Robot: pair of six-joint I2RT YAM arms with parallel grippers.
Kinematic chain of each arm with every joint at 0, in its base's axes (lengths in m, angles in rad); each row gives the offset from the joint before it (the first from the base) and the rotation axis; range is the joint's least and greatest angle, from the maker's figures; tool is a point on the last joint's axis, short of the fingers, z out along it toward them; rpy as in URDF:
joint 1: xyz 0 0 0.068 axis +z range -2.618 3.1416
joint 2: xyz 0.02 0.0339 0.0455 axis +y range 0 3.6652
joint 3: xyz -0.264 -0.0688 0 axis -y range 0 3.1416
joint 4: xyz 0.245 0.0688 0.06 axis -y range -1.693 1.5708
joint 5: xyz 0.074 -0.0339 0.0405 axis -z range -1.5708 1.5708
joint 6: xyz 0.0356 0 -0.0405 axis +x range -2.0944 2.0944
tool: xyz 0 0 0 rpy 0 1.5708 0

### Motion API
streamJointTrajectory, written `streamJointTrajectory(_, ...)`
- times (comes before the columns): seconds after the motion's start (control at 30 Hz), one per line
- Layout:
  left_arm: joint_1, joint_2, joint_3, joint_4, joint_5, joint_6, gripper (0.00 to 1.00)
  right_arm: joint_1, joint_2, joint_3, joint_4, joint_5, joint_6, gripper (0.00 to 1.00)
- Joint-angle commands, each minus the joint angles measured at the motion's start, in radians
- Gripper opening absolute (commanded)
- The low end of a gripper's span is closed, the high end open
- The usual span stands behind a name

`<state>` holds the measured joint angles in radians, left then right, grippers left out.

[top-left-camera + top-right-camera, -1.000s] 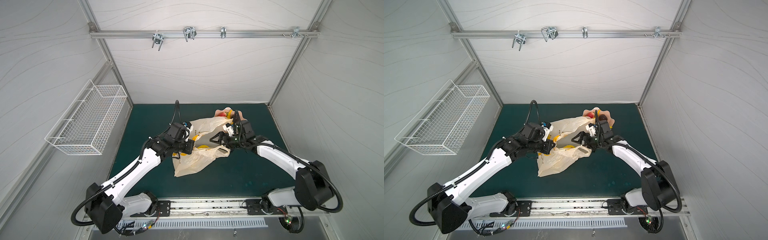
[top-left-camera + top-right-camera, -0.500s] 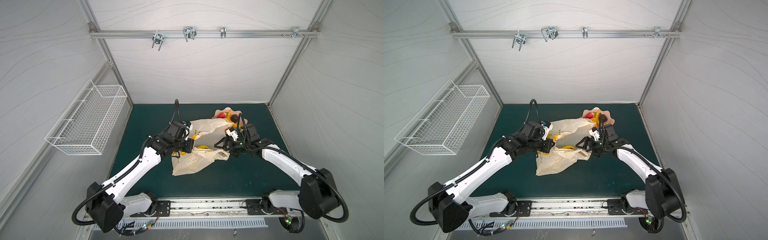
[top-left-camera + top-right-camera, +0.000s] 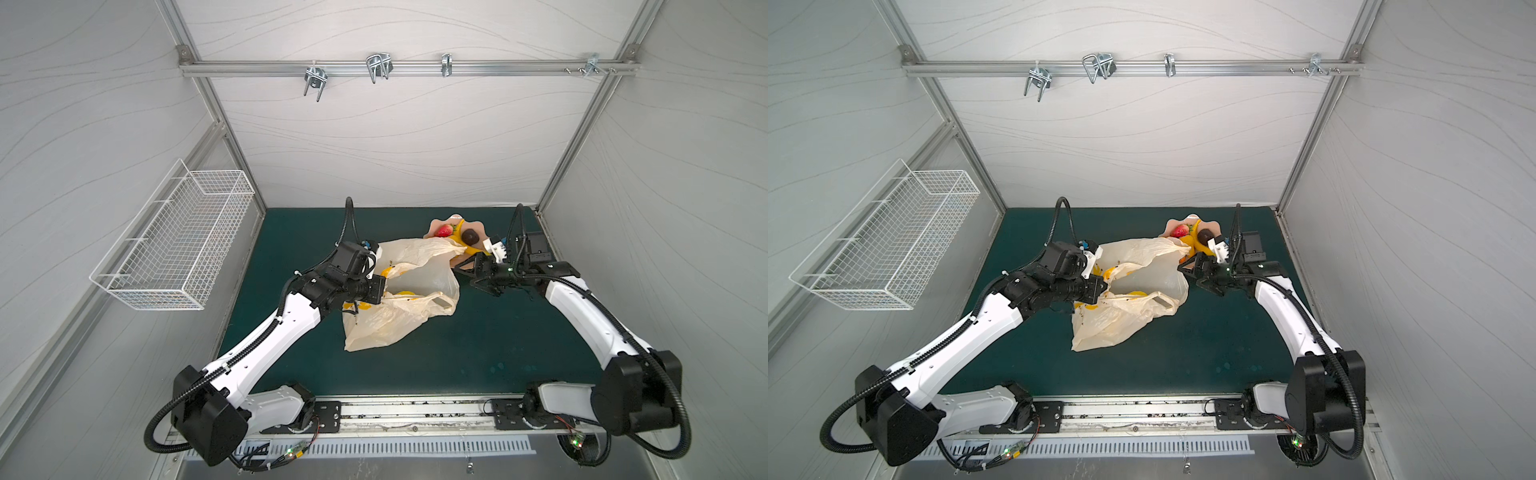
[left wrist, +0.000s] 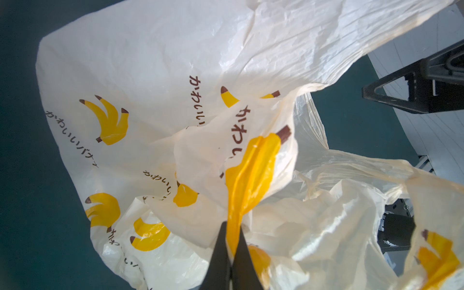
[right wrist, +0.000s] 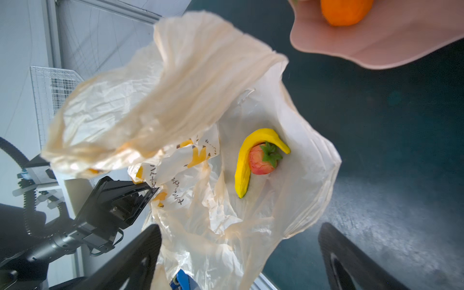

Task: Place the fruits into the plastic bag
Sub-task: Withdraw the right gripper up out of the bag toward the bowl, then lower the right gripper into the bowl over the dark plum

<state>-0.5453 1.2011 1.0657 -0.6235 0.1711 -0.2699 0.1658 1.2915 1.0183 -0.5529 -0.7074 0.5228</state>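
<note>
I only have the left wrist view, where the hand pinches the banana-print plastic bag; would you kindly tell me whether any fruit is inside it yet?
Observer: Yes. The right wrist view shows a yellow banana and a strawberry lying together inside the plastic bag.
Operator: Thank you. What remains outside?
Observer: On the pink dish at the bag's far edge, a top view shows a second strawberry and a dark brown piece; the right wrist view adds an orange.
Operator: Is the right hand carrying anything?
Observer: No. The right hand is open and empty, near the bag's opening.
</note>
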Motion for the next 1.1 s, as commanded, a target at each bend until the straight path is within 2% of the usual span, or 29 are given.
streamJointTrajectory(0.0, 0.013, -0.021, 0.037, 0.007, 0.013, 0.0, 0.0, -0.036, 0.019, 0.054, -0.104, 0.075, -0.057, 0.98)
streamJointTrajectory(0.2, 0.015, -0.024, 0.042, 0.005, 0.036, 0.006, 0.0, -0.046, 0.112, 0.179, -0.201, 0.265, -0.122, 0.94)
streamJointTrajectory(0.47, 0.015, -0.029, 0.045, 0.005, 0.063, 0.005, 0.0, -0.05, 0.311, 0.349, -0.217, 0.414, -0.118, 0.88)
streamJointTrajectory(0.87, 0.015, -0.044, 0.032, 0.019, 0.094, -0.017, 0.0, -0.048, 0.592, 0.593, -0.209, 0.546, -0.075, 0.89)
streamJointTrajectory(1.07, 0.016, -0.046, 0.033, 0.018, 0.104, -0.026, 0.0, -0.048, 0.716, 0.705, -0.215, 0.559, -0.04, 0.9)
